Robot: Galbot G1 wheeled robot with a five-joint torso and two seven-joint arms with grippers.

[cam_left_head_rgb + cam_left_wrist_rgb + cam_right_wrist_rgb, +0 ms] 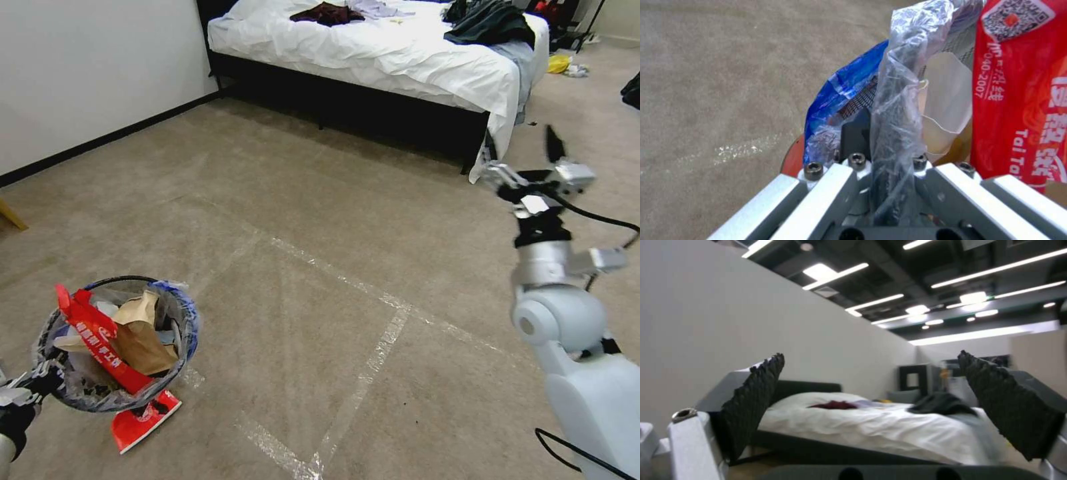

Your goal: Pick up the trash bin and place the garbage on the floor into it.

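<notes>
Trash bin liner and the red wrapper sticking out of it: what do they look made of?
The liner looks like thin clear plastic film: crinkled, glossy, see-through. The red wrapper seems to be printed glossy plastic or foil packaging, stiffly creased. The left claw pinches the trash bin rim.

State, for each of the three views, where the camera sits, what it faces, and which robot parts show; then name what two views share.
Head view: on the head, facing down over the floor toward the bed; left gripper holding the bin, right gripper raised.
Left wrist view: on the left wrist, facing the bin's rim gripped in the liner; gripper links show.
Right wrist view: on the right wrist, facing the bed between open jaws.
Shared: head and right wrist see the bed; head and left wrist see the bin.
</notes>
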